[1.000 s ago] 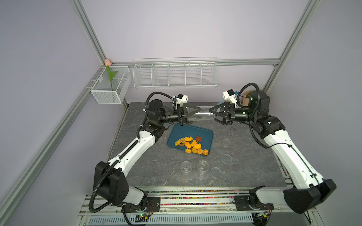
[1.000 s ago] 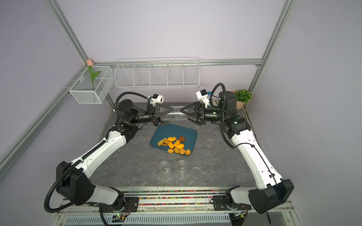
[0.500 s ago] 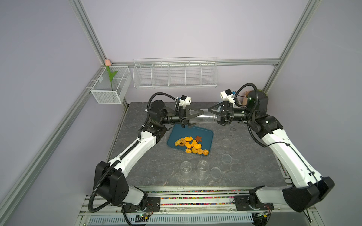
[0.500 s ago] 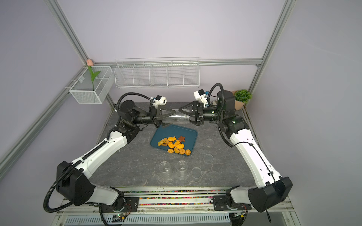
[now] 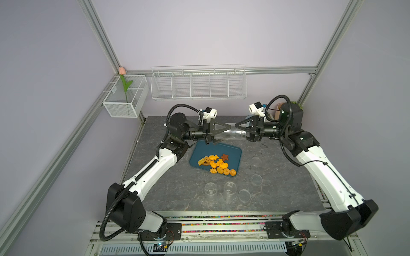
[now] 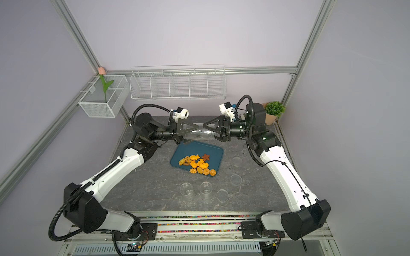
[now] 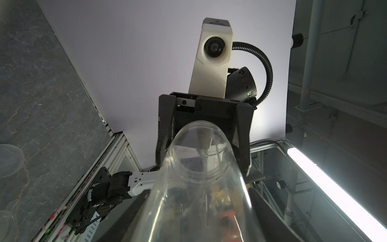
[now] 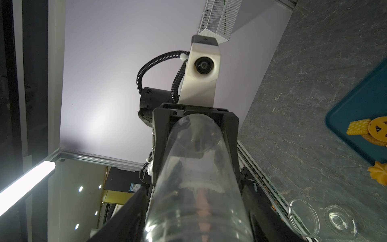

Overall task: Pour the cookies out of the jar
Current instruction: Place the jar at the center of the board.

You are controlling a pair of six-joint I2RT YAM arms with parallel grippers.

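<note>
In both top views the left hand (image 5: 224, 134) is closed on the base of a clear jar (image 5: 233, 135). The jar is held level above the far edge of a teal tray (image 5: 233, 153), at the centre of the frame. The right hand (image 5: 241, 133) faces the left, its fingers (image 7: 243, 134) spread wide either side of the jar's open mouth. Whether they press on it cannot be told. Both forearms reach level toward each other. The cookies (image 5: 216, 164) lie heaped on the tray, which sits on the table (image 5: 168, 186).

No legible text or labels.
</note>
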